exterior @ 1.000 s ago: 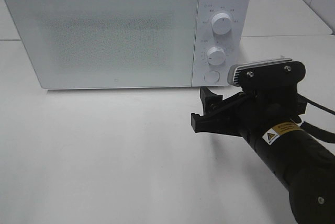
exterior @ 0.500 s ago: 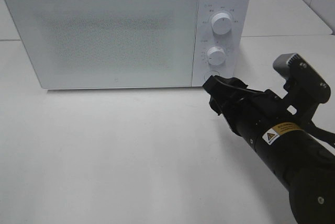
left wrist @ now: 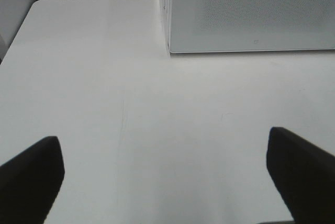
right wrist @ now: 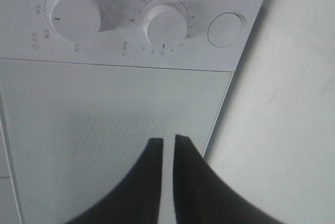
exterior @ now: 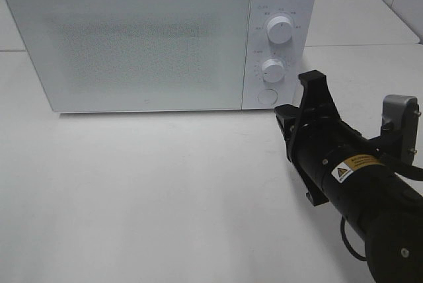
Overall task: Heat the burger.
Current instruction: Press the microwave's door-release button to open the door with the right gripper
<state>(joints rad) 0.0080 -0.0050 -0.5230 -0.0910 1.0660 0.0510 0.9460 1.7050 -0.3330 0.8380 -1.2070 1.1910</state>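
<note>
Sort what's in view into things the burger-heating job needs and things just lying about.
For the job: closed microwave; upper knob; lower knob; round button; right claw, shut and empty. No burger in view.
Just there: white table; left claw, open above it.

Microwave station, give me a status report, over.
Left claw open, empty. Right claw shut, empty, facing the microwave. Burger not in view. Door closed.

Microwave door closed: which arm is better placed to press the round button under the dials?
Right, probably. The right gripper, jaws almost shut, sits by the microwave's button; the left gripper hangs open over the table at the opposite end.
</note>
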